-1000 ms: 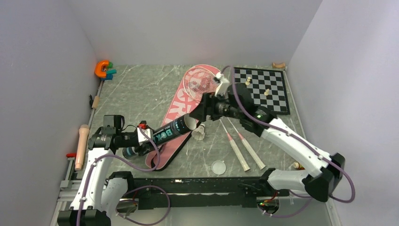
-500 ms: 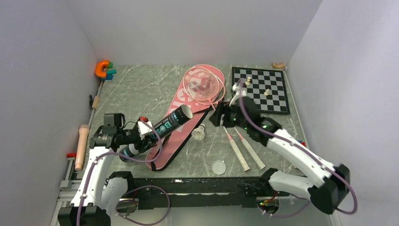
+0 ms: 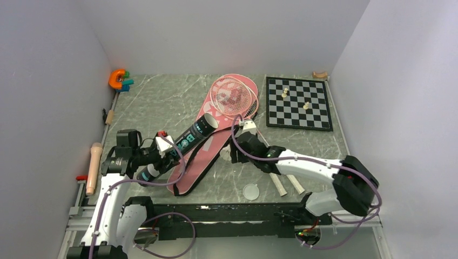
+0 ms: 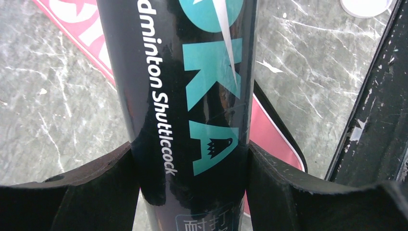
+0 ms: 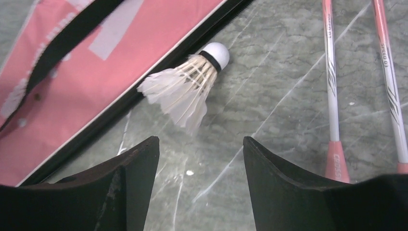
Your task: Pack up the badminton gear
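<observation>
My left gripper [image 3: 162, 149] is shut on the long black tube [image 3: 186, 143] and holds it tilted over the pink racket bag [image 3: 202, 145], open end up and away. In the left wrist view both fingers [image 4: 96, 192] press the tube [image 4: 192, 96]. My right gripper [image 3: 236, 151] is open, low over the table, right by a white shuttlecock [image 3: 226, 154]. In the right wrist view the shuttlecock [image 5: 185, 89] lies on its side just ahead of the open gripper [image 5: 199, 144], beside the bag's edge [image 5: 72, 62]. Two rackets [image 3: 236, 97] rest with heads on the bag and shafts [image 5: 331, 72] running to the right.
A chessboard [image 3: 300, 102] with pale pieces lies at the back right. An orange and teal toy [image 3: 120, 80] sits at the back left. A round clear lid [image 3: 250, 191] lies near the front rail. A wooden handle [image 3: 95, 167] lies along the left edge.
My right gripper has come down and toward the front from the racket heads to the shuttlecock. My left gripper has barely moved, the tube's open end swinging toward the back.
</observation>
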`<state>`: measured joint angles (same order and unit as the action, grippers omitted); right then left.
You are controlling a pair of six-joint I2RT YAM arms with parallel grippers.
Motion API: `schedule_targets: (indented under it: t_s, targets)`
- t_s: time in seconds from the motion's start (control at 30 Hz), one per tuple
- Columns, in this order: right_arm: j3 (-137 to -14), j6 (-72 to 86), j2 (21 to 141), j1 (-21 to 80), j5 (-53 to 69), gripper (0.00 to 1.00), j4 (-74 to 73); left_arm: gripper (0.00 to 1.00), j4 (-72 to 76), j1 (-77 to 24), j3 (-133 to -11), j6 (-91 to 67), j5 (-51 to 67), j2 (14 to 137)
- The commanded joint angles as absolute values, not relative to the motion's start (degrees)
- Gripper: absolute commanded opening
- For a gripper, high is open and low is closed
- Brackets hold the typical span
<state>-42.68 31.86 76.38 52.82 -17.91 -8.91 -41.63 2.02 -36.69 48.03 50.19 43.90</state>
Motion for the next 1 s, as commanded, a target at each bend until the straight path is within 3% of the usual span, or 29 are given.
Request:
schedule_targets:
  t_s: [0.0,0.27,0.7,0.97]
  targets:
    - [-42.99,32.15,81.41,54.71,-24.82,0.67,-0.8,0.17,-37.77,2.17,-36.73,44.41,50.67,41.47]
    - [-45.01,31.99,88.83,57.06,-29.9,0.62,2.87,0.17,-39.04,2.19,-36.57,45.75,50.31,41.67]
    - [-40.37,32.73,90.65,57.08,-35.69,0.26,12.0,0.17,-42.01,2.14,-36.51,48.13,52.36,41.7]
    - [-39.37,30.79,77.1,56.98,-34.1,0.07,5.48,0.16,-46.55,2.12,-37.47,54.63,54.47,41.47]
